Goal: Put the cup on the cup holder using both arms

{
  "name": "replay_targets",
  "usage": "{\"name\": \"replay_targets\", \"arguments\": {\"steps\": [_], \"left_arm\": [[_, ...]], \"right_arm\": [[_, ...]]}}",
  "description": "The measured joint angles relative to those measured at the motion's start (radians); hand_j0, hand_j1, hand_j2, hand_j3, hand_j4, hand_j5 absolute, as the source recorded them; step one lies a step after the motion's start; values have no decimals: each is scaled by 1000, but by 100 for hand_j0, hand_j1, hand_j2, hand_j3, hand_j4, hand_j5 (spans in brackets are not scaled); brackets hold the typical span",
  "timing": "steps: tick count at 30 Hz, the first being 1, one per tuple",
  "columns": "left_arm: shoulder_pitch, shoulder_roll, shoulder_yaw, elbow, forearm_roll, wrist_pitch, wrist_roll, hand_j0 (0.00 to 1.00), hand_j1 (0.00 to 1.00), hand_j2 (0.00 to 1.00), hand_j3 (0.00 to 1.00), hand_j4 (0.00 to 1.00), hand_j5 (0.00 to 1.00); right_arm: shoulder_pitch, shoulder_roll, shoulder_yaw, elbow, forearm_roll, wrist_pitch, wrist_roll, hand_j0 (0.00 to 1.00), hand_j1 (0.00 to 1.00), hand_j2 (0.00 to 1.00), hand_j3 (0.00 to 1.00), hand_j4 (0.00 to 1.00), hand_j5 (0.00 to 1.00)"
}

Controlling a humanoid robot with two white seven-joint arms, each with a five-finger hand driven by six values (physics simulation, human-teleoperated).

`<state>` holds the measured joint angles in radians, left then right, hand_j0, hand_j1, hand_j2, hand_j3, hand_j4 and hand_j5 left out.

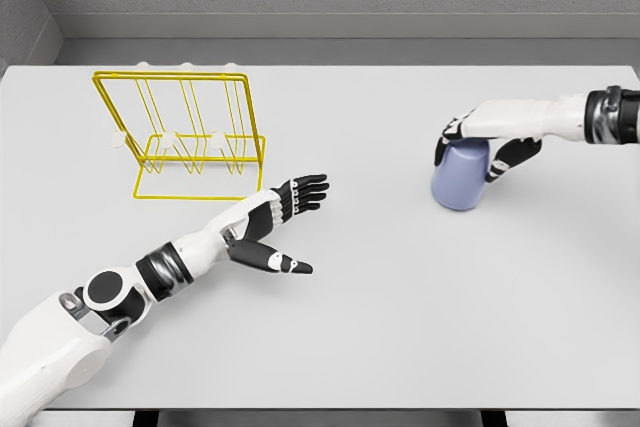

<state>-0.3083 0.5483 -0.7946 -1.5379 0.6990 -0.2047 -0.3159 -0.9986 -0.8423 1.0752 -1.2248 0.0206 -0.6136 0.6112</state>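
A pale blue cup (pixel 459 179) stands on the white table at the right. My right hand (pixel 482 150) comes in from the right edge and wraps over the cup's top, fingers curled down both sides of it. A yellow wire cup holder (pixel 185 137) with several upright loops stands at the back left. My left hand (pixel 290 217) reaches out over the table's middle, just right of the holder's front corner, with fingers spread flat, thumb pointing right, and nothing in it.
The white table (pixel 380 327) spans the whole view, with a grey wall behind its far edge. The left forearm (pixel 160 272) lies diagonally across the lower left.
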Motion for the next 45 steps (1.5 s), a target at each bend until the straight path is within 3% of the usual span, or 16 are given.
{"name": "replay_targets", "arguments": {"steps": [17,33,37,45], "left_arm": [[3,-3,10,-6,-1,-7,2,100,100,100,100,100,100],[6,-17,43,4,-26,-9,5,100,100,100,100,100,100],[3,-39,53,37,-29,-7,5,100,100,100,100,100,100],[6,-76,78,68,-99,1,7,100,100,100,100,100,100]], "right_arm": [[-5,3,-3,-133,-1,0,0,62,62,62,62,62,62],[-3,53,-4,-181,-2,0,0,62,62,62,62,62,62],[-3,68,-4,-191,-2,0,0,62,62,62,62,62,62],[8,113,-1,-191,-1,0,0,62,62,62,62,62,62]]}}
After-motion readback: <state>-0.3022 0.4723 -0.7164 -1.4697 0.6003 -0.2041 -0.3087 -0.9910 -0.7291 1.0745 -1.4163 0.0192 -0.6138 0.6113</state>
